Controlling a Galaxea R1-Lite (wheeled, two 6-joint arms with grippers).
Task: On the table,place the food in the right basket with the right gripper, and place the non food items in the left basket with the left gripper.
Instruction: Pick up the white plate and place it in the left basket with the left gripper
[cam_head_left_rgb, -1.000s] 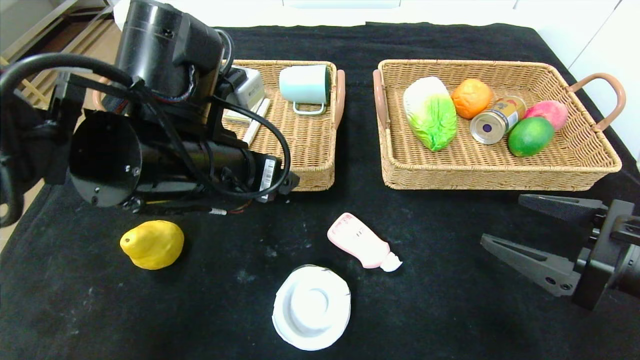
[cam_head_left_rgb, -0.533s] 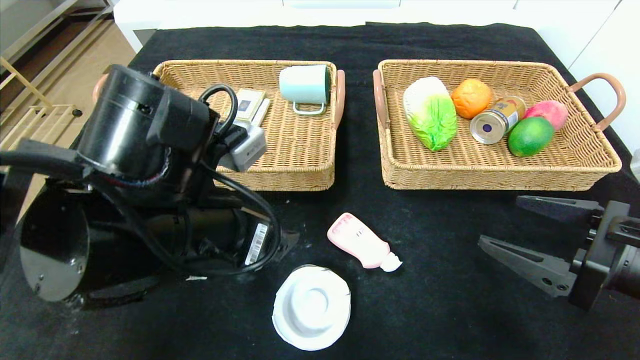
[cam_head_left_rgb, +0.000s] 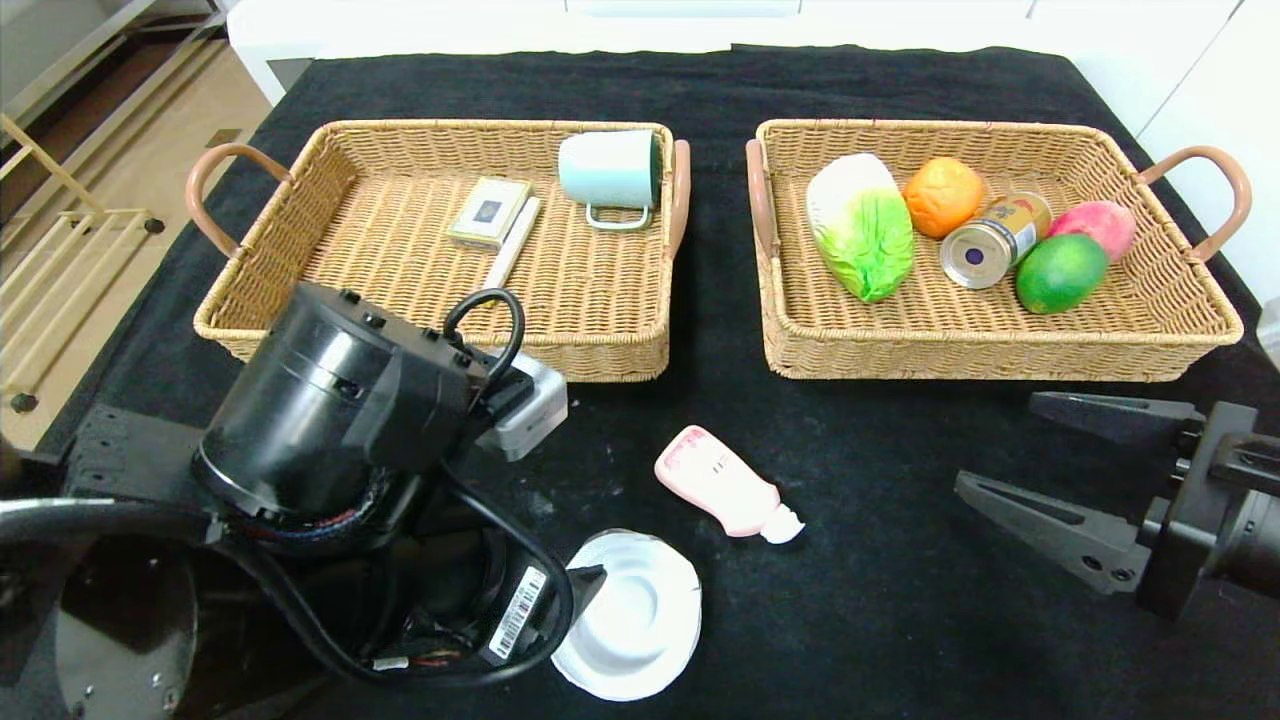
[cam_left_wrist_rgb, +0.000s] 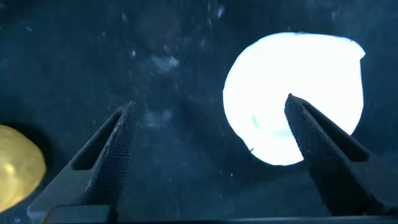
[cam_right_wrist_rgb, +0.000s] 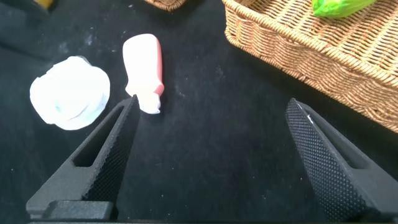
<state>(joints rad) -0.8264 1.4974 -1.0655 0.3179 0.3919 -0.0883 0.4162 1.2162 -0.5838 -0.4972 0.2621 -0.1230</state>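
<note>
Left gripper (cam_left_wrist_rgb: 208, 124) has dropped from over the left basket (cam_head_left_rgb: 440, 350) to the near table (cam_head_left_rgb: 900, 620), jaws wide and empty. One finger (cam_left_wrist_rgb: 109, 152) is over bare black cloth, the other finger (cam_left_wrist_rgb: 323, 146) overlaps the edge of the white dish (cam_left_wrist_rgb: 311, 81). The dish is mostly outside the gap, not between the tips. The yellow pear (cam_left_wrist_rgb: 18, 171) sits just outside the first finger.

Versus a second ago: the arm was over the basket, partly hiding the marker (cam_head_left_rgb: 512, 243); the marker still lies in the basket beside a small box (cam_head_left_rgb: 489, 211) and a mug (cam_head_left_rgb: 608, 170). So that drop looks done, and the dish is probably next. The arm now hides the pear from the head camera.

Pink bottle (cam_right_wrist_rgb: 143, 70) unmoved, well to the left of the right gripper (cam_right_wrist_rgb: 208, 130), which is open, empty, and parked near the right basket (cam_head_left_rgb: 1000, 350). The cabbage (cam_head_left_rgb: 860, 225) and the can (cam_head_left_rgb: 995, 240) are already inside.
</note>
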